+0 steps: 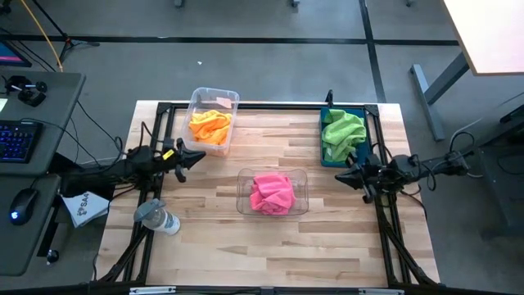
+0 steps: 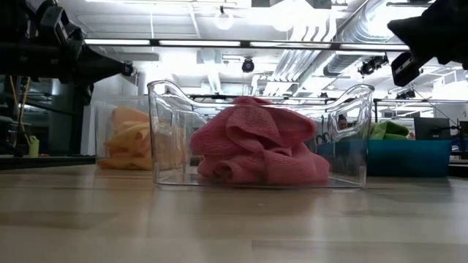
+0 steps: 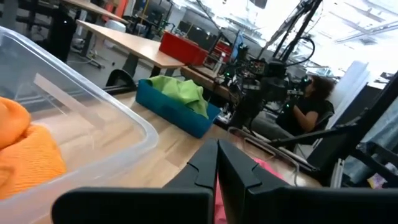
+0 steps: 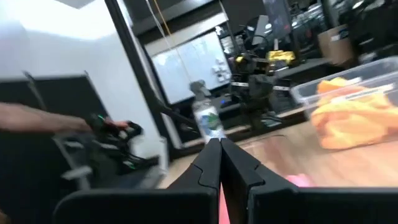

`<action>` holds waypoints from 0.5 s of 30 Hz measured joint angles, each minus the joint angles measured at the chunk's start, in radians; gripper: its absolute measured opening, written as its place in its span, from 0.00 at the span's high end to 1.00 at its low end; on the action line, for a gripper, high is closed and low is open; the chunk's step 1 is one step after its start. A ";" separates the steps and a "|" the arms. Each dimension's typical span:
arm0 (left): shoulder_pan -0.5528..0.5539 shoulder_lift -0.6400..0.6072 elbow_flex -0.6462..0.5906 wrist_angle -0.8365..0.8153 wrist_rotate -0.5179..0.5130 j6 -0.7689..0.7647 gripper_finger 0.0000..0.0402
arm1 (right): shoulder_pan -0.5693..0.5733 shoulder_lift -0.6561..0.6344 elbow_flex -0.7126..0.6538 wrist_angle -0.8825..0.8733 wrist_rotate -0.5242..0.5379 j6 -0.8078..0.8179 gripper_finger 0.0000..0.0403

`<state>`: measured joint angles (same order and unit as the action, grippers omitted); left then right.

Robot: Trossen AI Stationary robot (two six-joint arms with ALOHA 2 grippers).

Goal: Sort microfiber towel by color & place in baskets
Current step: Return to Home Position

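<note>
Pink towel [image 1: 272, 192] seen in front clear bin [image 1: 244, 174]; orange towel [image 1: 210, 127] in rear clear bin [image 1: 214, 92], green towel [image 1: 341, 131] in blue bin [image 1: 329, 161]. All 3 colours judged sorted. L gripper [image 1: 201, 156] near table's L edge, R gripper [image 1: 339, 173] near R edge: both pinched shut, empty. Homing best done slowly, arms kept clear of bins.

The rear-left clear bin [image 1: 205, 98] stands upright on the worktop [image 1: 246, 246] and holds the crumpled orange towel [image 1: 210, 127]. The centre clear bin [image 1: 246, 184] stands upright nearer the front edge and holds the pink towel [image 1: 272, 192], bunched in loose folds that reach about rim level in the low view. The solid blue bin [image 1: 322, 152] stands at the rear right and holds the lime green towel [image 1: 342, 131], heaped above its rim. The three bins stand well apart.
</note>
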<state>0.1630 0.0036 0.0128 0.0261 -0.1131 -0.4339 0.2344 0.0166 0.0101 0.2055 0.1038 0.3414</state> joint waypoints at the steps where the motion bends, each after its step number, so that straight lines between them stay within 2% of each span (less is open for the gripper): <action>1: -0.005 0.000 0.000 -0.001 0.000 0.000 1.00 | -0.001 0.000 0.000 -0.007 0.010 -0.037 1.00; 5: -0.023 0.000 0.000 -0.001 0.000 0.000 1.00 | -0.017 0.000 0.000 -0.035 0.059 -0.162 1.00; 10: -0.029 0.000 0.000 0.000 0.001 0.000 1.00 | -0.032 0.001 0.000 -0.155 0.090 -0.167 1.00; 15: -0.029 0.000 0.000 0.000 0.002 -0.001 1.00 | -0.032 0.008 0.000 -0.164 0.086 -0.167 1.00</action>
<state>0.1337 0.0036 0.0128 0.0263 -0.1108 -0.4345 0.2024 0.0250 0.0105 0.0418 0.1898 0.1749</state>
